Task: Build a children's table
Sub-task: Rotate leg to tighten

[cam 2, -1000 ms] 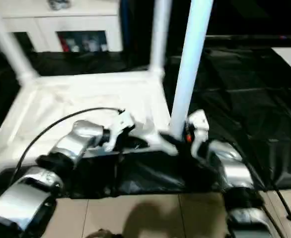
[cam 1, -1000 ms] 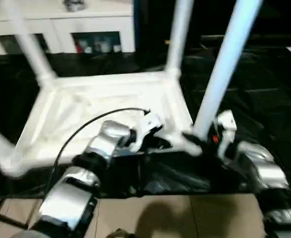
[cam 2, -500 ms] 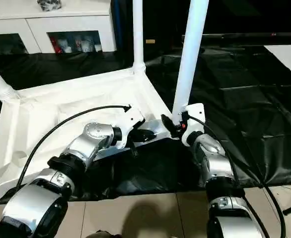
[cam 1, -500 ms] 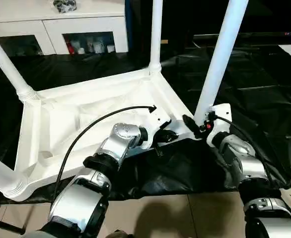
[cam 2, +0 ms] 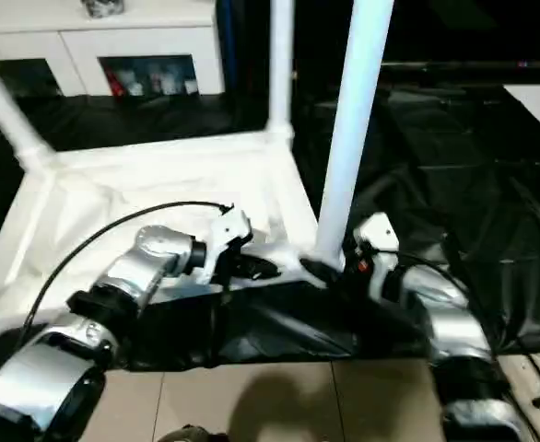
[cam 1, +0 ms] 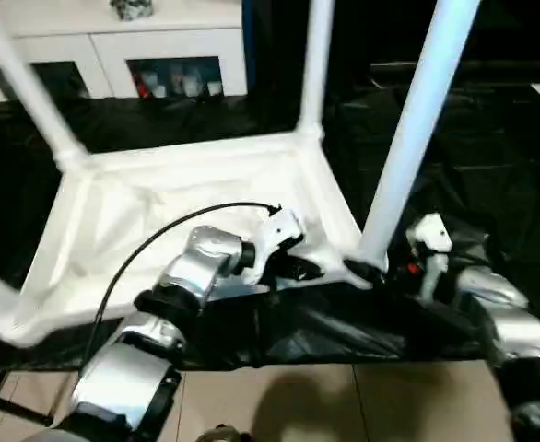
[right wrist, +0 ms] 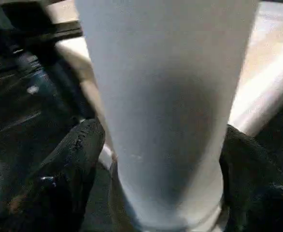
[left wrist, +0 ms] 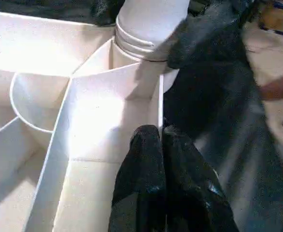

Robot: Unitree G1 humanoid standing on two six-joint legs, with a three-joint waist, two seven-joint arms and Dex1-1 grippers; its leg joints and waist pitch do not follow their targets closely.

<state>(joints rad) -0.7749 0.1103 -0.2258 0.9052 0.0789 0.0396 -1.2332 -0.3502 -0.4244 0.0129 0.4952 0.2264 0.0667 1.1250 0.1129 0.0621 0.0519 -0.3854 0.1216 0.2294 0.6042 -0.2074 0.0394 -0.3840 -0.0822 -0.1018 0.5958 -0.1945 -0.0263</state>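
From the head views, the children's table point(cam 1: 187, 198) lay upside down on a black sheet point(cam 1: 491, 157), its legs standing up from the corner sockets, with a white cabinet point(cam 1: 113, 46) behind; the left gripper point(cam 1: 299, 270) rested at the table's near rim beside the near right corner, and the right gripper point(cam 1: 387, 267) sat at the base of the near right leg point(cam 1: 413, 138). In the left wrist view, the left gripper's fingers point(left wrist: 146, 169) were pressed together over the rim wall, just short of the corner socket point(left wrist: 141, 46). In the right wrist view, the right gripper's fingers point(right wrist: 71, 164) stood wide on either side of that leg, whether touching it I could not tell.
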